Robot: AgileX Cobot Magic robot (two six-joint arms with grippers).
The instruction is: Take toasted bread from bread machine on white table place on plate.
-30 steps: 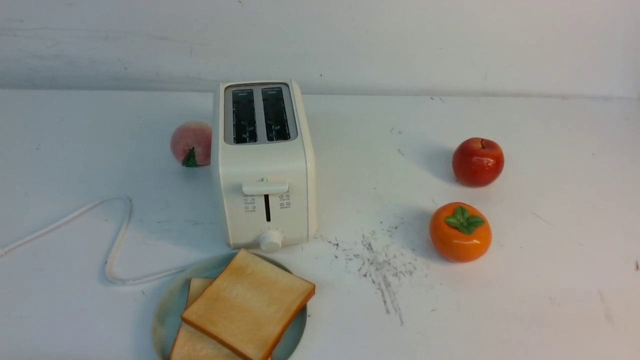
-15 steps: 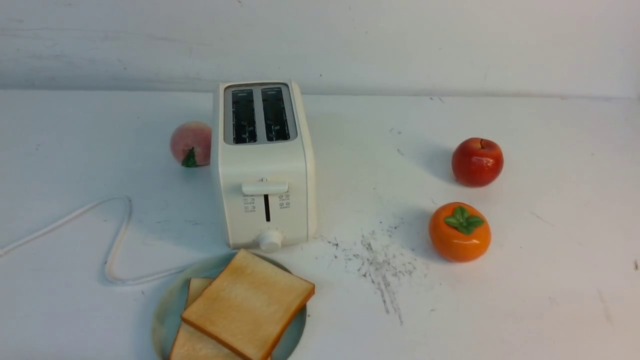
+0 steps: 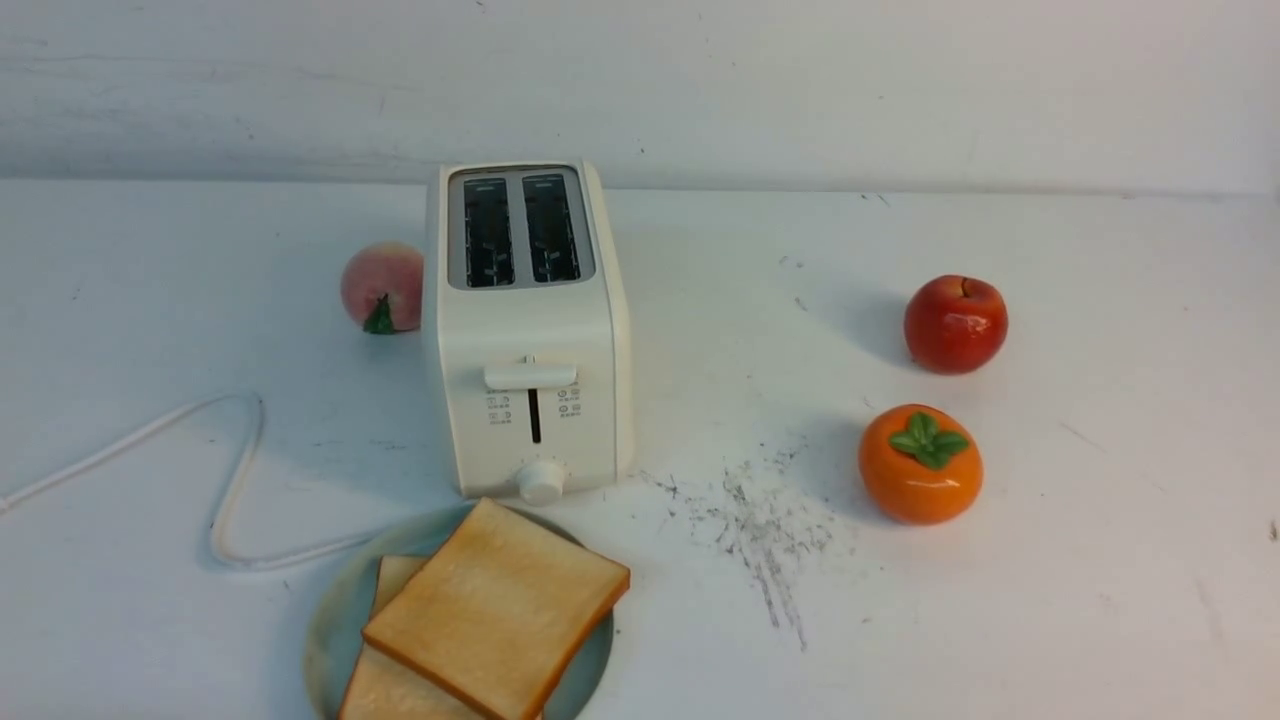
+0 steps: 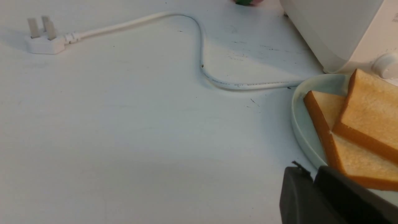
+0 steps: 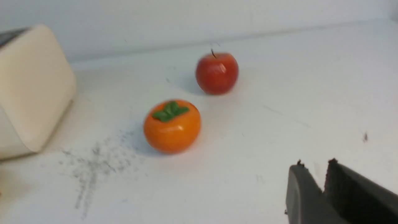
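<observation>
Two slices of toasted bread overlap on the plate, just before the emptied bread machine. Left hand and right hand hover empty, jaws barely parted.

Legible markings are few. The bread machine carries small printed symbols with captions on its front panel, two groups on either side of the lever slot; the characters are too small to read in the front view. The white cord bears a line of grey printed text along its jacket, seen in the left wrist view near the plate; the characters cannot be made out.
</observation>
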